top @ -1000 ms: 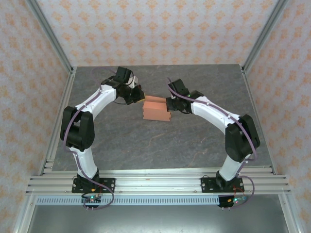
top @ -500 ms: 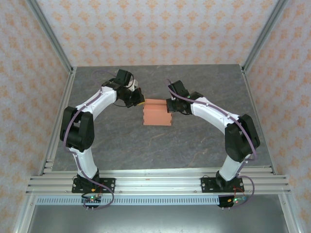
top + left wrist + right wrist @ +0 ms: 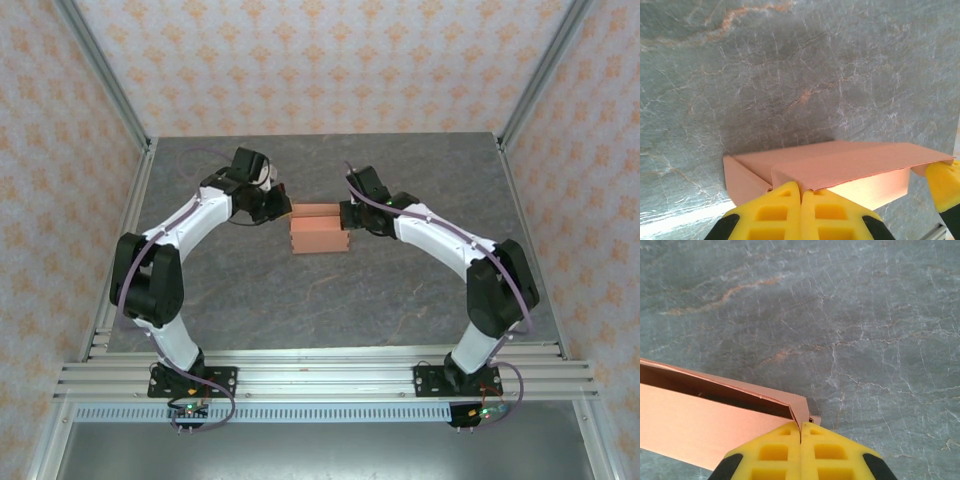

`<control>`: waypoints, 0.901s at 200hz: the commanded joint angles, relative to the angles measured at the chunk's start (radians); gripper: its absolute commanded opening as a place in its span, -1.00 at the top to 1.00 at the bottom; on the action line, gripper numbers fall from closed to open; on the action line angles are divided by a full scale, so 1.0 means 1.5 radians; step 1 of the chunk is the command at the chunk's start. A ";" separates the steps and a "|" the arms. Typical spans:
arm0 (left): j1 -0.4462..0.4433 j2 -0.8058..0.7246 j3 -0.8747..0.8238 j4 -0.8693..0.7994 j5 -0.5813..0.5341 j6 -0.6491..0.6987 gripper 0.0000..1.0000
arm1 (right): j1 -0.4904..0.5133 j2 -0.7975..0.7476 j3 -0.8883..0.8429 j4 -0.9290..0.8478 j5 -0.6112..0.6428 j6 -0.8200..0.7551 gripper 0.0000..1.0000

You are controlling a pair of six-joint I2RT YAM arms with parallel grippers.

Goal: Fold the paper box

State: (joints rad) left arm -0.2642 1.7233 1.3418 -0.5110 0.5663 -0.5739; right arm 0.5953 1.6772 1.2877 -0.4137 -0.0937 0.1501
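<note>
The paper box (image 3: 318,232) is a small salmon-orange card box in the middle of the grey table (image 3: 300,300), between the two arms. My left gripper (image 3: 287,210) is at its left end. In the left wrist view the yellow fingertips (image 3: 790,200) are shut, with the edge of a top flap of the box (image 3: 840,165) pinched in their seam. My right gripper (image 3: 344,214) is at the box's right end. It is shut (image 3: 800,427) on the corner of a side wall of the box (image 3: 700,425), whose dark inside shows under a half-raised flap.
Aluminium posts and patterned walls close in the table on three sides. A slotted rail (image 3: 320,375) carrying both arm bases runs along the near edge. Bare marbled tabletop lies around the box. The right gripper's yellow fingertip (image 3: 945,182) shows at the box's far end.
The left arm's elbow has swung outward to the left, and its gripper has settled against the box's left end. The box has shifted slightly left and turned squarer. The right arm barely moved.
</note>
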 commanded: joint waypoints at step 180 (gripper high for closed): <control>-0.022 0.007 -0.034 0.078 -0.113 -0.011 1.00 | -0.002 0.044 0.027 -0.013 0.003 0.022 1.00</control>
State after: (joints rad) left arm -0.2970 1.7191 1.2922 -0.4236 0.4358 -0.5728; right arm 0.5949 1.7218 1.2896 -0.3775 -0.0971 0.1654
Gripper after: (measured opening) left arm 0.043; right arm 0.038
